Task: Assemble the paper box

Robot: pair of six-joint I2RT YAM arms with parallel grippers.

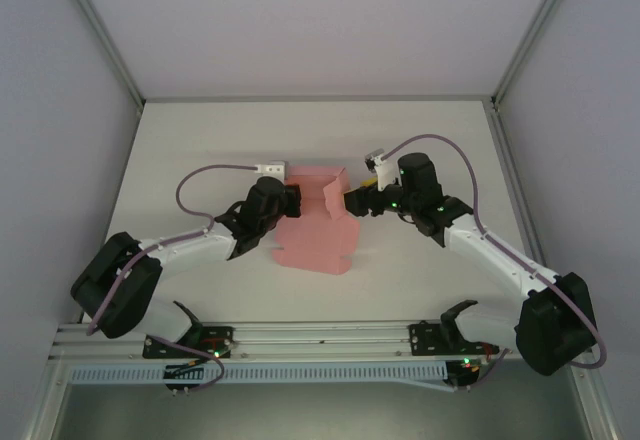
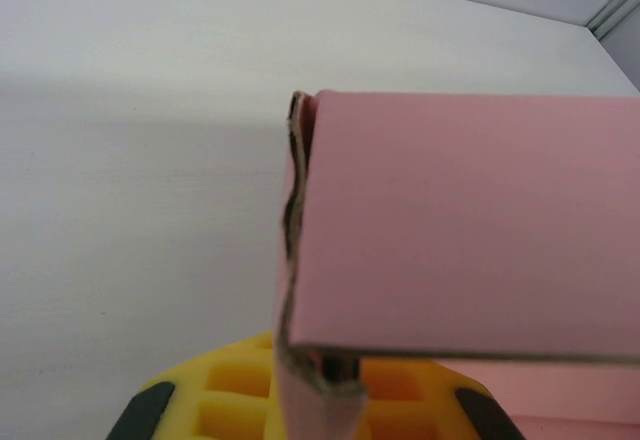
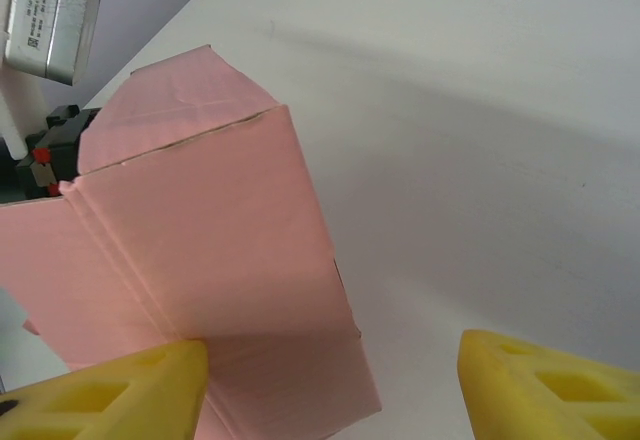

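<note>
Top external view: we see the pink box (image 1: 315, 230), partly folded, mid-bench (image 1: 200, 140) between 2 grippers. Left gripper (image 1: 288, 200), at the box's 10 o'clock, is clenched on a card edge. Right gripper (image 1: 352, 200), at 2 o'clock, is released, with 1 finger (image 3: 120, 390) touching a panel.

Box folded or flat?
Partly folded: box has far panels standing up at creases; near part looks flat, held off table.

White table (image 1: 200, 140), pink paper box (image 1: 315, 245) held above its middle, partly folded up
</note>
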